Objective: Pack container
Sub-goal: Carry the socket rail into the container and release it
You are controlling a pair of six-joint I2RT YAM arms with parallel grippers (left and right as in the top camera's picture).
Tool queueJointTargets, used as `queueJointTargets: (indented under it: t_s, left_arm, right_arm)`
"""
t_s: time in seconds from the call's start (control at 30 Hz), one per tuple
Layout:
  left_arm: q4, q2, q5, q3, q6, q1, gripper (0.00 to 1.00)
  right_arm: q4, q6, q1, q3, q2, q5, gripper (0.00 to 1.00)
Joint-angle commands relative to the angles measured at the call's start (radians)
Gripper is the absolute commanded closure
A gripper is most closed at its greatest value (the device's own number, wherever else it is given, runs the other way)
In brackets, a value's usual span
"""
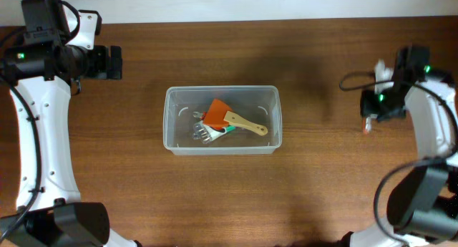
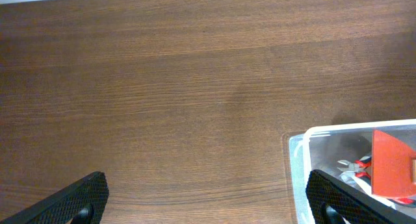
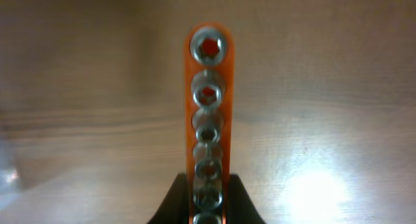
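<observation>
Here, right tool (image 3: pixel 207 188) clamps orange socket rail (image 3: pixel 208 87) by one end, well right of container (image 1: pixel 222 89) at centre of counter (image 1: pixel 322 190). Left tool (image 2: pixel 208 198) spread wide, empty, well left of container. Likely risks: long rail pivoting in end-grip, sockets shaking loose, rail catching rim or jamming across scraper (image 1: pixel 218 111) inside.

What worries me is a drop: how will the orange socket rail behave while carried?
Probably stiff: the socket rail juts straight out from the right tool without sagging. Likely heavy for its size, given the row of metal sockets. Held only at one end, it might pivot or slip.
</observation>
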Motion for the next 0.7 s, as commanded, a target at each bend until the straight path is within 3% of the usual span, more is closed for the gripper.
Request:
queueJointTargets:
  t_s: [0.0, 0.13, 0.4, 0.67]
  left_arm:
    - [-0.001, -0.005, 0.011, 0.001, 0.016, 0.000, 0.01]
    - [-0.001, -0.005, 0.011, 0.001, 0.016, 0.000, 0.01]
    - [-0.001, -0.005, 0.011, 0.001, 0.016, 0.000, 0.01]
    - [-0.001, -0.005, 0.011, 0.000, 0.016, 0.000, 0.01]
  right_arm:
    - [-0.076, -0.174, 0.117, 0.182, -0.085, -0.094, 0.96]
    - [-0.192, -0.399, 0.323, 0.326, -0.088, -0.100, 0.96]
    - [-0.224, -0.712, 0.689, 0.336, -0.059, -0.100, 0.96]
    - [-0.187, -0.742, 0.819, 0.336, 0.130, -0.097, 0.96]
